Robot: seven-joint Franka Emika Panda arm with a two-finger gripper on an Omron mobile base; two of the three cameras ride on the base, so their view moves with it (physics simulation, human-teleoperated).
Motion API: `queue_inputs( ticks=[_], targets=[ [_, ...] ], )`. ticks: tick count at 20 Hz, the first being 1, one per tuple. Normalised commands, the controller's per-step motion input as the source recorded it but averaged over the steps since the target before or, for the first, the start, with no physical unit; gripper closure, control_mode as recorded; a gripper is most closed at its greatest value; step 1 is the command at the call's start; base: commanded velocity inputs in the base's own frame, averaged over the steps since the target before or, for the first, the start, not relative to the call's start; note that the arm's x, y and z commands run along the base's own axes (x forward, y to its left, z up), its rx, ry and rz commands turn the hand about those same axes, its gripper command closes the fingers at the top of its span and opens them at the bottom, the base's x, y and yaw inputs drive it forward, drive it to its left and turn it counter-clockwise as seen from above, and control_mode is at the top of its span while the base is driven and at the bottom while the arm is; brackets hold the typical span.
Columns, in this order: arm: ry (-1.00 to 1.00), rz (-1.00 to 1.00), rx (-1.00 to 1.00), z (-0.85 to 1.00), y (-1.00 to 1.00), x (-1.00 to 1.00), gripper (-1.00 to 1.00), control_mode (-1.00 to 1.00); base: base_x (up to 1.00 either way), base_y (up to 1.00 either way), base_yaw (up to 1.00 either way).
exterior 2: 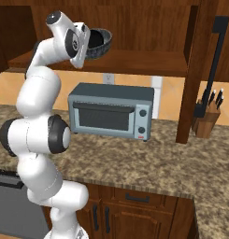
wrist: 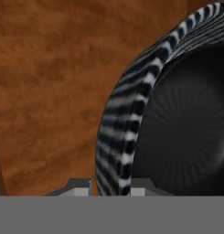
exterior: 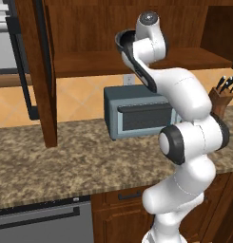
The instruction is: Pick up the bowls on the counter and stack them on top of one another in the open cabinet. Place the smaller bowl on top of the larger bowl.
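My gripper (wrist: 111,185) is raised in front of the open cabinet, level with its plank shelf (exterior 2: 144,63). It is shut on the rim of the larger bowl (exterior 2: 101,44), one finger on each side of the grey-streaked wall (wrist: 118,128). The bowl hangs tilted just over the middle of the shelf (exterior: 89,61), partly hidden behind my wrist (exterior: 122,47). Its inside looks black (wrist: 186,128); I cannot tell whether that is the smaller bowl nested in it. No bowl lies on the counter (exterior: 65,156).
A grey toaster oven (exterior 2: 111,112) stands on the counter below the shelf. The tall cabinet door (exterior: 42,71) hangs open at the left, reaching down to the counter. A knife block (exterior 2: 209,116) sits at the right. Low cabinets and a dishwasher (exterior: 42,223) run under the counter.
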Motion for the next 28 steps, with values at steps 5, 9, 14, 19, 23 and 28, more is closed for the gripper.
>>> queue_inputs(
  ticks=[5,9,14,19,23,28],
  targets=[
    [-0.06,0.00,0.00,0.00,0.00,-0.31,-1.00,-1.00,0.00,0.00,0.00],
    [-0.12,0.00,0.00,0.00,0.00,-0.54,-1.00,-1.00,0.00,0.00,0.00],
    [-0.27,0.00,0.00,0.00,0.00,-0.93,-1.00,-1.00,0.00,0.00,0.00],
    [-0.43,-0.04,0.01,-0.10,-0.12,-1.00,-1.00,-1.00,0.00,0.00,0.00],
    [-0.46,-0.07,0.00,-0.53,-0.57,-1.00,-1.00,-1.00,0.00,0.00,0.00],
    [-0.27,-0.10,0.00,-0.97,-0.83,-1.00,-1.00,-1.00,0.00,0.00,0.00]
  ],
)
